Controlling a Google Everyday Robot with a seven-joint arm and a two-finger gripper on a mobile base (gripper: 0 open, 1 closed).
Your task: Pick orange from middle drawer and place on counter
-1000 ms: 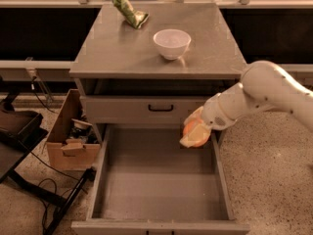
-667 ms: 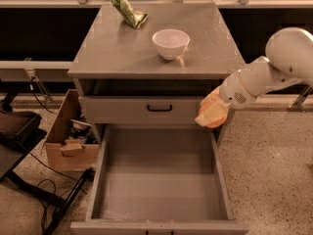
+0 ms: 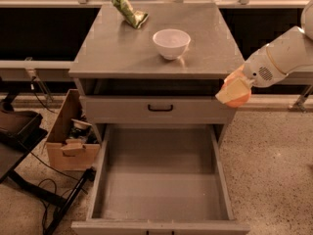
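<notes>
In the camera view, the claw (image 3: 234, 88) was clamped on the orange (image 3: 240, 101), holding it in the air just off the front right corner of the counter (image 3: 122, 48), about level with the counter top. The middle drawer (image 3: 161, 190) stood pulled open below. A white bowl (image 3: 171, 43) and a green packet (image 3: 128, 10) sat on the counter.

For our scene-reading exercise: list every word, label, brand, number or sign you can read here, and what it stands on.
No text can be read.
Green packet on the counter: any print is too blurred to read.
Cardboard box on the floor: no legible marking.
Pincer, off the counter's right front corner, shut on the orange: no text shows.
</notes>
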